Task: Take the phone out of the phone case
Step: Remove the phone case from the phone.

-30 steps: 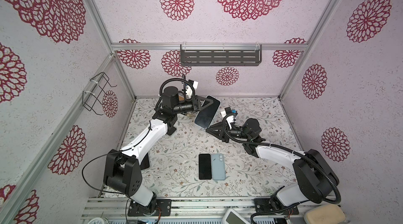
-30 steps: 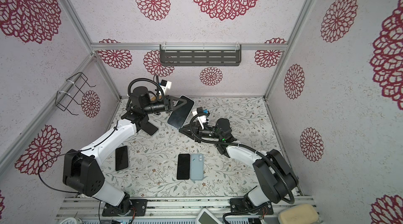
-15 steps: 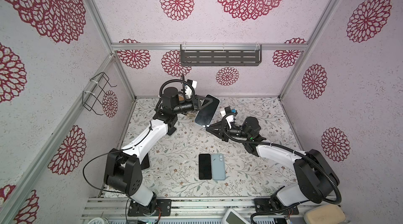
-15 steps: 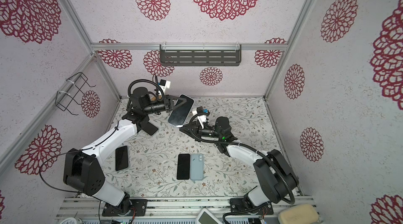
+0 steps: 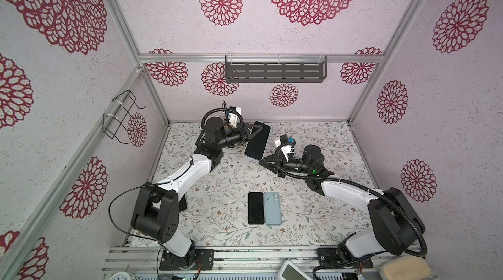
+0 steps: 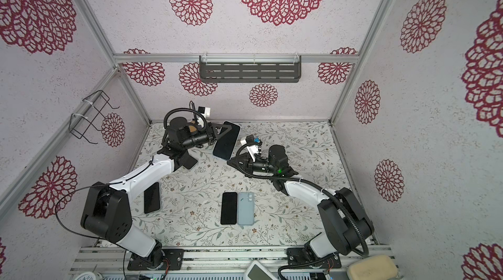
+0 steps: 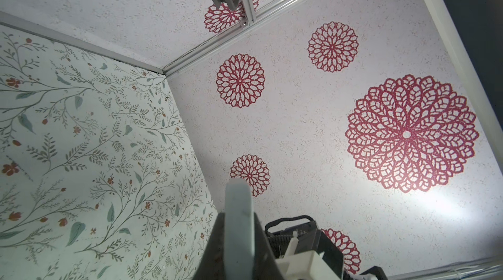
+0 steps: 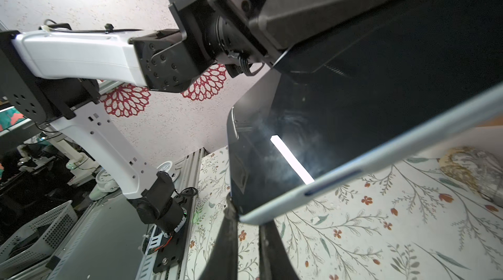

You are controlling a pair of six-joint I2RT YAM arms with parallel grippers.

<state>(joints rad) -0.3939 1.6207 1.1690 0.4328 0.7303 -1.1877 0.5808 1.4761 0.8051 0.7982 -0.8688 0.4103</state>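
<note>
A phone (image 5: 257,139) (image 6: 226,139) with a dark screen, in a light blue phone case (image 8: 353,167), hangs tilted above the back of the table. My left gripper (image 5: 253,134) (image 6: 221,134) is shut on its upper part. In the left wrist view the case's edge (image 7: 239,205) stands between the fingers of the left gripper (image 7: 239,233). My right gripper (image 5: 261,160) (image 6: 230,161) (image 8: 247,218) reaches the lower corner from the right. Its two fingers are pinched on that corner of the case.
A black phone (image 5: 255,208) and a light blue phone-shaped piece (image 5: 272,208), back up, lie side by side at the front centre. Another black phone (image 6: 152,197) lies by the left arm. A grey shelf (image 5: 275,69) hangs on the back wall and a wire rack (image 5: 122,116) on the left wall.
The right wrist has shifted only slightly at the phone's lower corner. The phone stays held up in the left gripper.
</note>
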